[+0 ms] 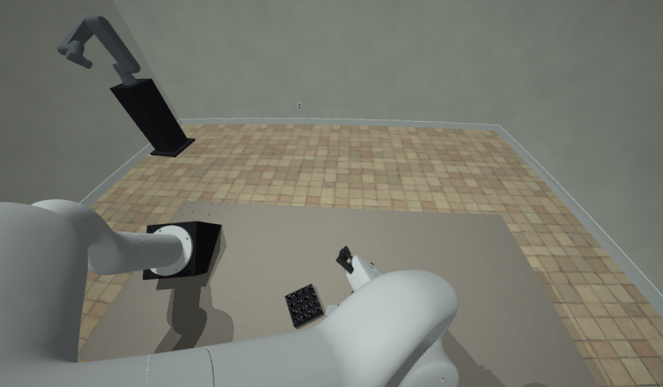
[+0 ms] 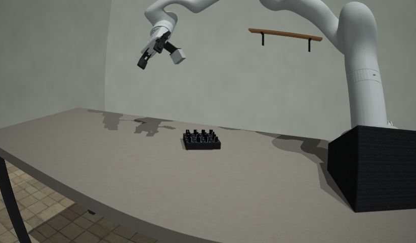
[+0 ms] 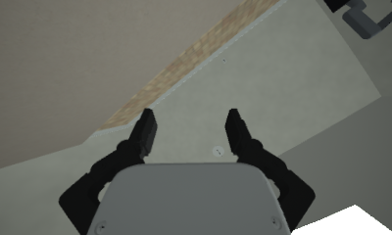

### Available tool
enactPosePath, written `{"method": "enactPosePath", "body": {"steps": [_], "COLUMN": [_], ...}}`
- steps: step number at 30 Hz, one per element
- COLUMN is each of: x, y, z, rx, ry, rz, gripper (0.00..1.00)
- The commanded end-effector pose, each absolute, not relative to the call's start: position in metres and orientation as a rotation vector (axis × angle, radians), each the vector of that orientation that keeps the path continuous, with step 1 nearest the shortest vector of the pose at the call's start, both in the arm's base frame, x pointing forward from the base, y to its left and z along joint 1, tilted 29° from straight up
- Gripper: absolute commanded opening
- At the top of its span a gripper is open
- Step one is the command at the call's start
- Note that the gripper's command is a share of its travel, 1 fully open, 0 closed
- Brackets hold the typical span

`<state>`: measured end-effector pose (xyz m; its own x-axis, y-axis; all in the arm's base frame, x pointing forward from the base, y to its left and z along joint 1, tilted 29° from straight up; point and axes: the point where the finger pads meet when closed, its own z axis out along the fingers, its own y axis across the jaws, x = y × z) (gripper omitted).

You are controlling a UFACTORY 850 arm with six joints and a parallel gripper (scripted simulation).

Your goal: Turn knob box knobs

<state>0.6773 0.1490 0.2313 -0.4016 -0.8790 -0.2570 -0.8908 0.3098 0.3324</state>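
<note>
The knob box (image 1: 303, 305) (image 2: 201, 140) is a small black box with several rows of black knobs, standing on the grey table (image 1: 421, 249) (image 2: 114, 168). The knobs' white lines are too small to read in either the top or the exterior view. My gripper (image 1: 344, 257) (image 2: 142, 62) (image 3: 191, 117) is open and empty. It hangs high above the table, well above the box and off to its left in the exterior view. The wrist view shows only the two black fingers against the wall and floor; the box is not in it.
The arm's black base block (image 1: 200, 244) (image 2: 375, 168) stands on the table to the right in the exterior view. A wooden shelf (image 2: 285, 34) hangs on the wall. A second arm on a black pedestal (image 1: 150, 117) stands in the far corner.
</note>
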Motion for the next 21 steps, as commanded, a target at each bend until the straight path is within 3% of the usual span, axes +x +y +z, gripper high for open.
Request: {"method": "enactPosePath", "body": {"steps": [1, 21], "x": [0.6778, 0.6761], "y": [0.1495, 0.1468], "z": [0.2325, 0.2305], "rx": [-1.704, -1.732], "ry": [2.518, 2.510], "rz": [0.667, 0.649], "gripper": [1.00, 1.00]}}
